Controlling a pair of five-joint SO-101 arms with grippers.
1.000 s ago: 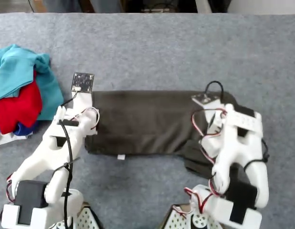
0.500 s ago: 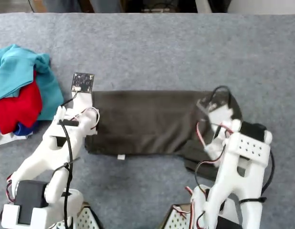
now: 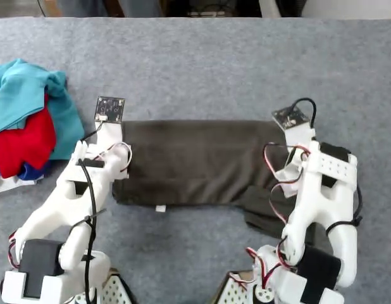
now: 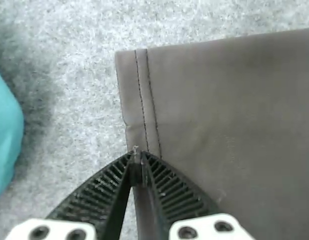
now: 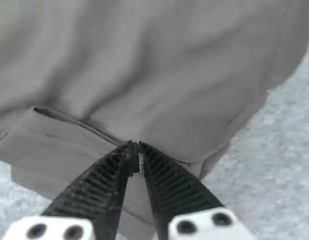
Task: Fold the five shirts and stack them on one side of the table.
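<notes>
On the grey felt table (image 3: 202,69), the left gripper (image 4: 136,156) and right gripper (image 5: 134,150) are shut and low over the dark-brown cloth shirt (image 3: 195,158) at nine and three o'clock, likely for folding.

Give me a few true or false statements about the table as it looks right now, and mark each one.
1. The dark shirt lies stretched across the middle of the table. True.
2. The pile of shirts sits on the right arm's side. False: it is at the table's left edge, near the left arm.
3. The pile includes a teal shirt and a red shirt. True.
4. The left gripper has its fingers wide open over bare table. False: they are closed at the dark shirt's stitched hem.
5. The right gripper is over the pile. False: it is shut and low over the dark shirt's other end.
</notes>
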